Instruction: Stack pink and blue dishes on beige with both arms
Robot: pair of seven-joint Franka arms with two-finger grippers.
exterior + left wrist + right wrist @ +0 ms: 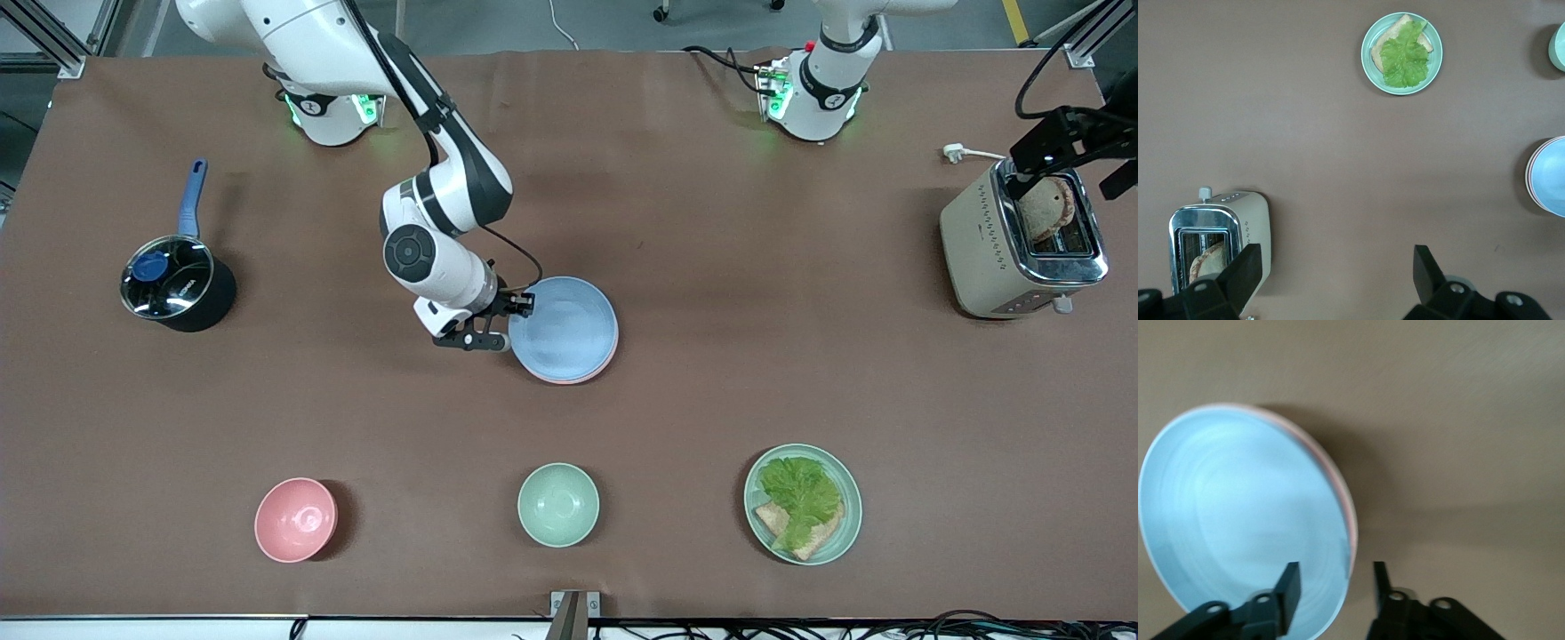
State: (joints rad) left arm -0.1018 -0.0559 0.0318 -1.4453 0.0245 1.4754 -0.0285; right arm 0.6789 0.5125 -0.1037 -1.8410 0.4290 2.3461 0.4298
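Blue plate (569, 327) | mid-table, atop pink plate (594, 375), beige hidden | right gripper (498, 324) parted astride its rim | left gripper (1338, 280) spread, waiting above toaster (1022, 240) | likely rigid, light, slick: pinch rim.

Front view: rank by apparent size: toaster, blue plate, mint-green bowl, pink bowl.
1. Toaster, largest footprint, though it stands tall, which adds to its look.
2. Blue plate, on top of the stack, right gripper at its rim.
3. Pink bowl and mint-green bowl: look alike, not ranked.
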